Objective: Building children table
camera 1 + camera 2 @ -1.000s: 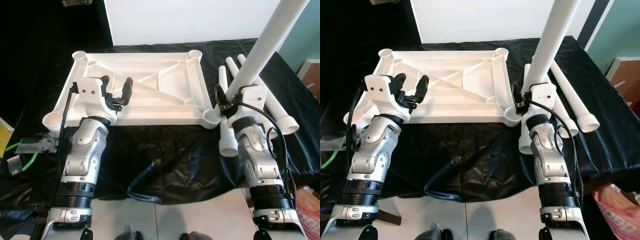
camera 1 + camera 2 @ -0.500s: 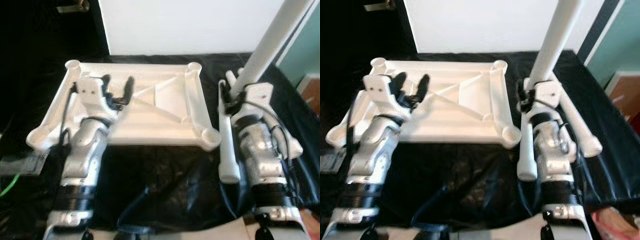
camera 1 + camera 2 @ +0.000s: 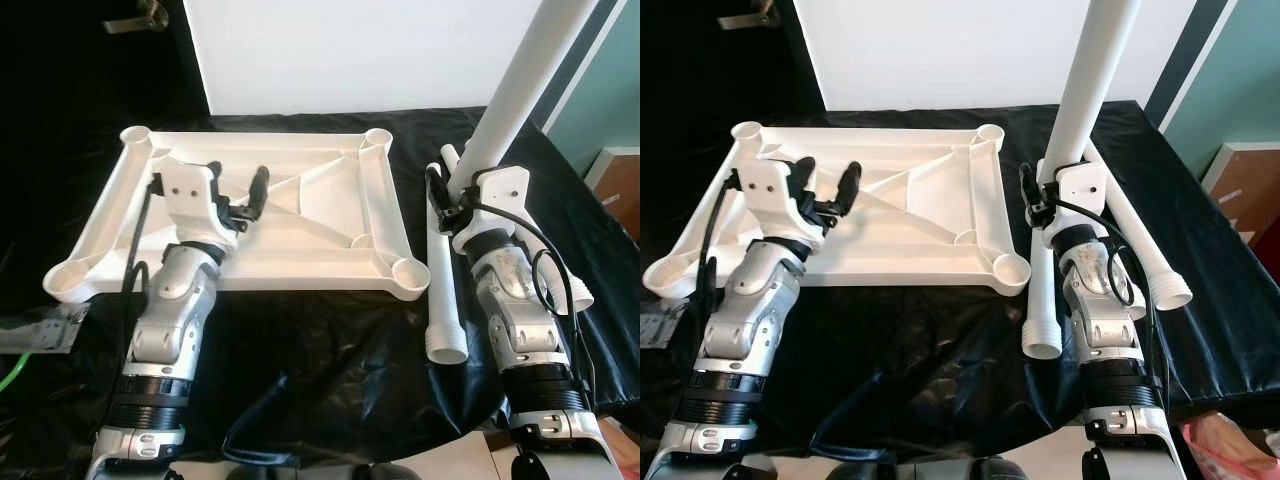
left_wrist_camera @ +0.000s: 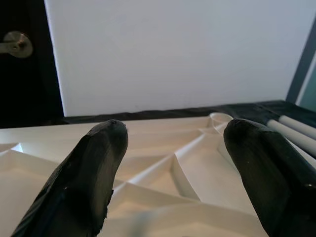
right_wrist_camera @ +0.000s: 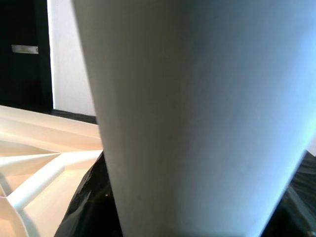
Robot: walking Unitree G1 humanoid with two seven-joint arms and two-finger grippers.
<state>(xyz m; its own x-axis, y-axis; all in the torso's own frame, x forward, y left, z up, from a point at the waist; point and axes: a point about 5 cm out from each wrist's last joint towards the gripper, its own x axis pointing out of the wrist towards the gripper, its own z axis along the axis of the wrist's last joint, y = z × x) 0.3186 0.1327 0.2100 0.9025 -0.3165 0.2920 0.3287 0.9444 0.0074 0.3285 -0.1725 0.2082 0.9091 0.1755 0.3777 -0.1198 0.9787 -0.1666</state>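
Note:
The white tabletop [image 3: 300,240] lies upside down on the black cloth, with a round socket at each corner. My left gripper [image 3: 237,190] hovers open over its left half, with nothing between the fingers [image 4: 94,163]. My right gripper [image 3: 462,196] is shut on a white table leg [image 3: 515,90], held upright and leaning slightly right. It stands just right of the tabletop, behind the near right socket [image 3: 410,276]. In the right wrist view the leg [image 5: 187,113] is pressed close. One loose leg [image 3: 442,300] lies beside the tabletop's right edge, and more legs [image 3: 1145,250] lie further right.
The black cloth [image 3: 330,340] covers the work surface and hangs over its near edge. A white panel [image 3: 350,50] stands behind it. A wooden box [image 3: 618,170] sits at the far right by a teal wall. A green cable [image 3: 10,375] lies at the lower left.
The whole picture has shifted, so the camera has moved. The right gripper still holds the leg upright, now a little further behind the near right socket. The left gripper stays open over the tabletop.

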